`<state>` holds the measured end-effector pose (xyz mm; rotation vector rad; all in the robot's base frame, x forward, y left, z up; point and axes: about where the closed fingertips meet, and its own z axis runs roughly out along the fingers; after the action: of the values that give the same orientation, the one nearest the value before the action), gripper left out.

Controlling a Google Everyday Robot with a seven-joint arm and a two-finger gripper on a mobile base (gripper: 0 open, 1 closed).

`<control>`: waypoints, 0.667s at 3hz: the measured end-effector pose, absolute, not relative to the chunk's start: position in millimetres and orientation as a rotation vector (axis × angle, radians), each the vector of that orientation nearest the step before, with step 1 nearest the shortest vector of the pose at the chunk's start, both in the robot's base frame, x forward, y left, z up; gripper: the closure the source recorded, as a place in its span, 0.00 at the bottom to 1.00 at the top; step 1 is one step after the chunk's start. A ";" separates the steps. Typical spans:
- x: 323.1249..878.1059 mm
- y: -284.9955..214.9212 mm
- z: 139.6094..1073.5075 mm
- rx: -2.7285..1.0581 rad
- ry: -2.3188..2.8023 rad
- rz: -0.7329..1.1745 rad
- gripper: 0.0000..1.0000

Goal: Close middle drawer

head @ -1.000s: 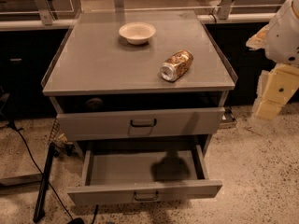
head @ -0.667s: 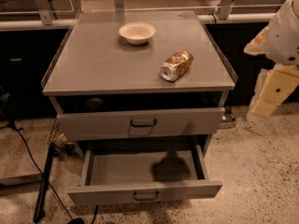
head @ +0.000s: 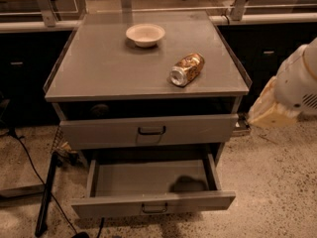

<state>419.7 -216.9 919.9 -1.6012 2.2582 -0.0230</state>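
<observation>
Grey middle drawer (head: 198, 201) open; one can (head: 186, 69), one bowl (head: 145, 34), gripper (head: 268, 108) right

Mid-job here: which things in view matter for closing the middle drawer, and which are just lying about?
Job: middle drawer, pulled out; gripper, right of the cabinet, not touching it.
Lying about: bowl and can on its side, both on the cabinet top; upper drawer.
</observation>
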 end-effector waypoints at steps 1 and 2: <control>404.5 -213.6 876.5 -1.564 2.269 0.034 0.94; 385.4 -202.9 810.9 -1.561 2.313 0.154 1.00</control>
<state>385.4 -202.9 810.9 -1.5610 2.3129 0.1544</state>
